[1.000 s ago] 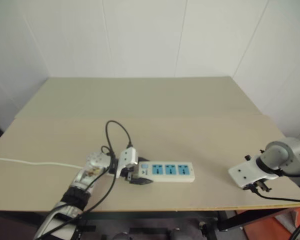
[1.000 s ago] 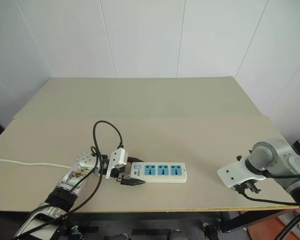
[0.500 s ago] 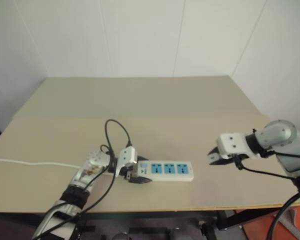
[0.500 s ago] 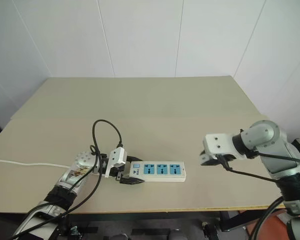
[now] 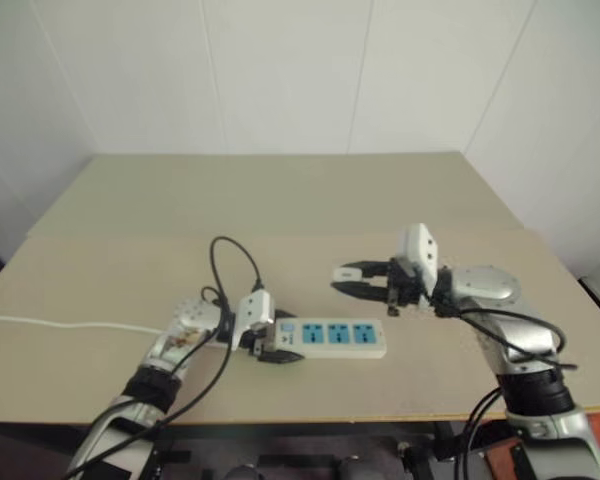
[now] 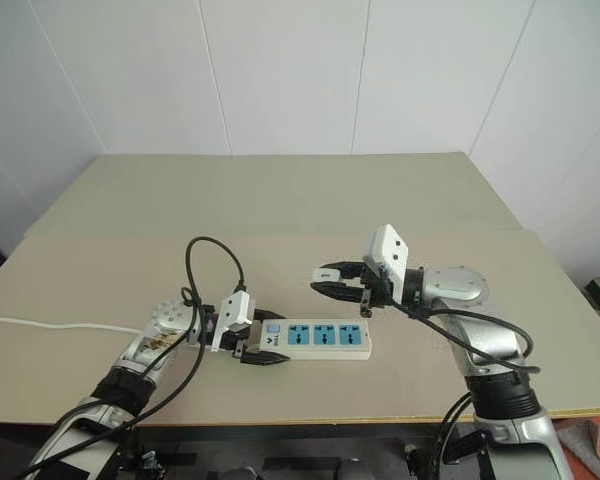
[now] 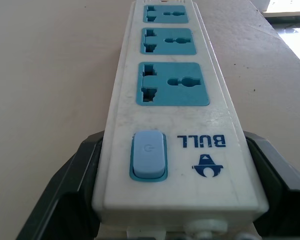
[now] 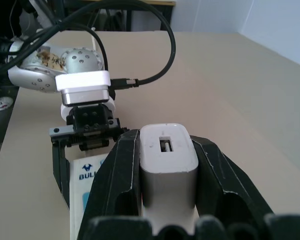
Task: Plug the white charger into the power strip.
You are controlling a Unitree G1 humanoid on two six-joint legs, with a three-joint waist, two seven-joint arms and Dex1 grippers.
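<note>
**Inspector A:** Start with the largest item. What does the table (image 6: 310, 200) carry?

**Inspector B:** The beige table carries the power strip (image 6: 315, 340), a long white bar lying flat near the front edge, roughly centred. It has 3 blue sockets in a row and a blue switch (image 7: 149, 155) at its left end. All 3 sockets are unoccupied.

**Inspector A:** And the arms?

**Inspector B:** The left gripper (image 6: 258, 350) sits low at the strip's left end. Its 2 black fingers (image 7: 72, 187) are clamped against the 2 long sides of the strip beside the switch, as the left wrist view shows. A black cable (image 6: 212, 262) loops above that wrist, and a thin white cord (image 6: 50, 325) runs off across the table to the left edge.

**Inspector A:** The right side?

**Inspector B:** The right gripper (image 6: 332, 277) is raised above the table, just behind the strip, pointing roughly level toward the robot's left. Its fingers are closed on the white charger (image 8: 168, 165), which shows in the right wrist view as a rounded white block pinched between the 2 black fingers (image 8: 121, 170), with a small slot on its exposed end.

**Inspector A:** Position of the charger relative to the strip?

**Inspector B:** Apart from it, held in the air above and slightly behind the sockets; not inserted.
</note>
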